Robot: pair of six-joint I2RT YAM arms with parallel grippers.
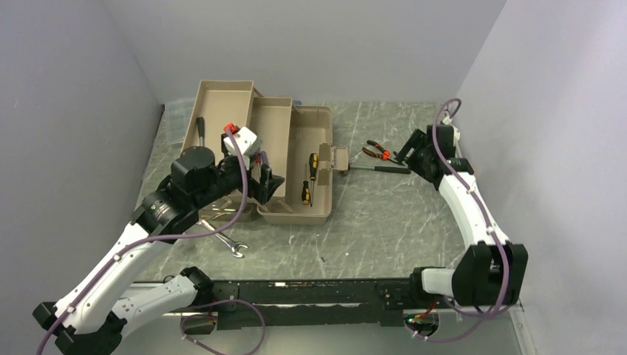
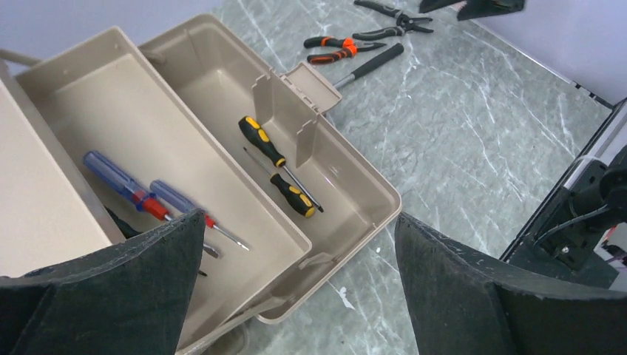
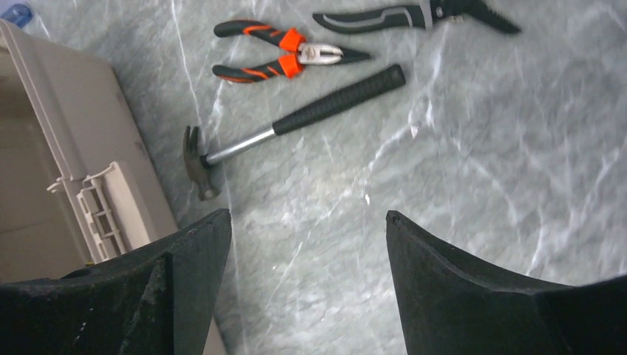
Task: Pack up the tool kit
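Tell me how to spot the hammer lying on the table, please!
Find the big tan toolbox standing open on the grey marbled table. Just to its right lies the hammer, head toward the box. Unlike the orange-and-black pliers and black cutters beyond it, it has one straight black handle and a shiny steel neck.

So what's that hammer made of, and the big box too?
The hammer: its head and neck look like shiny grey metal, probably steel, because they glint. Its grip is dull black with fine ribs, likely rubber or plastic. The toolbox looks like tan plastic: smooth, not shiny, with thin moulded walls and little ribs on its latch.
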